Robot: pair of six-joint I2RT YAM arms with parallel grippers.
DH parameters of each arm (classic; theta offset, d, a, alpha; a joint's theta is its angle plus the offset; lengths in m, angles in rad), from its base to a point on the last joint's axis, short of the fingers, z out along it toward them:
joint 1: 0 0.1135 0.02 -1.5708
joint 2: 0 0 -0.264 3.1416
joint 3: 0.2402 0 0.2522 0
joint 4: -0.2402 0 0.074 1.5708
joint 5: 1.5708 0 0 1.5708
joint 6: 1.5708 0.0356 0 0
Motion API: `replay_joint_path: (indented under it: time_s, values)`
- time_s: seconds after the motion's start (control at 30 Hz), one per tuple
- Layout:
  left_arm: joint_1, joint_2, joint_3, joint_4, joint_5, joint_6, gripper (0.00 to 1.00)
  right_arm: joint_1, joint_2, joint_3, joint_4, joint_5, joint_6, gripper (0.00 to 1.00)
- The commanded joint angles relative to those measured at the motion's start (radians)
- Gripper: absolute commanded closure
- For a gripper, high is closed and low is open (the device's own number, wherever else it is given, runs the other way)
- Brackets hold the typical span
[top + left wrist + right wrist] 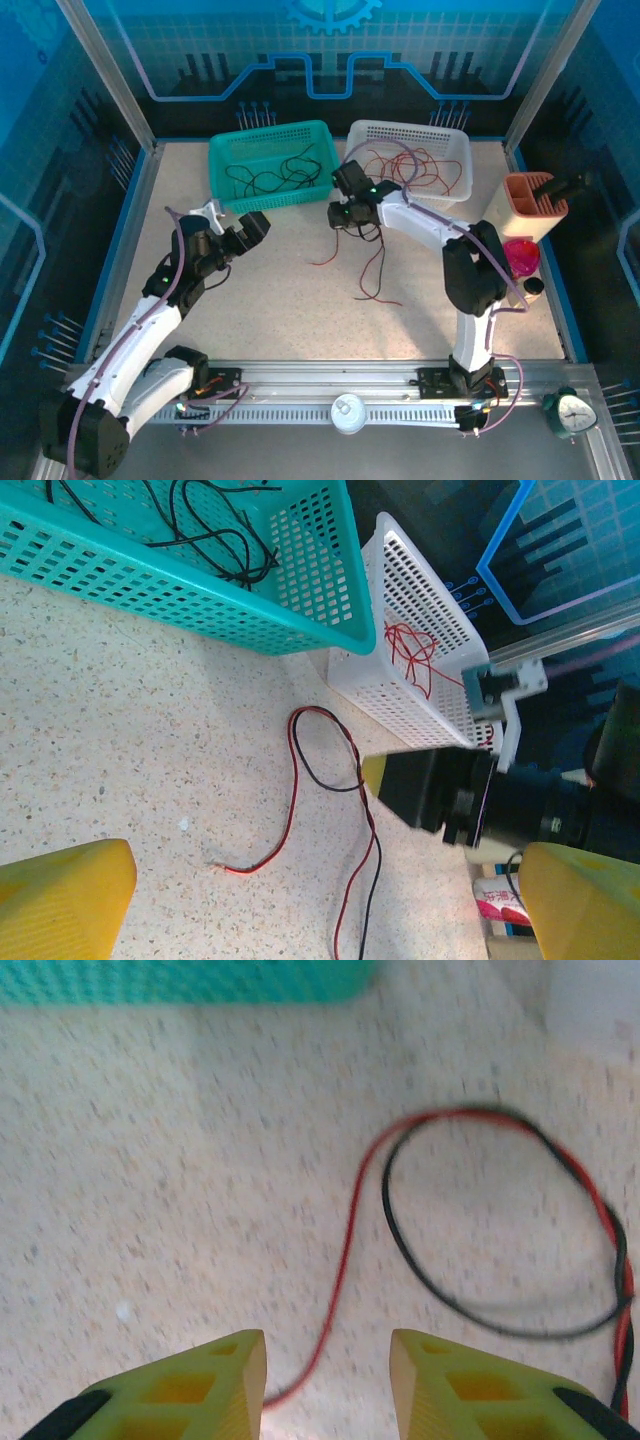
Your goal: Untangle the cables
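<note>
Left claw [320,905] spread wide, its camera catching the teal basket [200,590] — right claw [327,1385] spread close over looped cables [350,1230]

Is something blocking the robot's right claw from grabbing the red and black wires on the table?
No, nothing visible is in the way. The right gripper is over the table with its fingers apart. The red cable runs right up between them, and the black cable loops beside it.
</note>
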Motion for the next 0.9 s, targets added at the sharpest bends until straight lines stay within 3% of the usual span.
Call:
replay_joint_path:
  time_s: [0.0, 0.87]
  values:
    - [-0.005, -0.016, 0.042, -0.019, 0.007, 0.012, 0.01, 0.023, -0.030, -0.084, 0.055, -0.011, 0.062, 0.62]
    - [-0.004, -0.021, 0.029, -0.001, 0.014, -0.004, 0.01, 0.047, 0.203, 0.042, -0.003, 0.047, 0.039, 0.64]
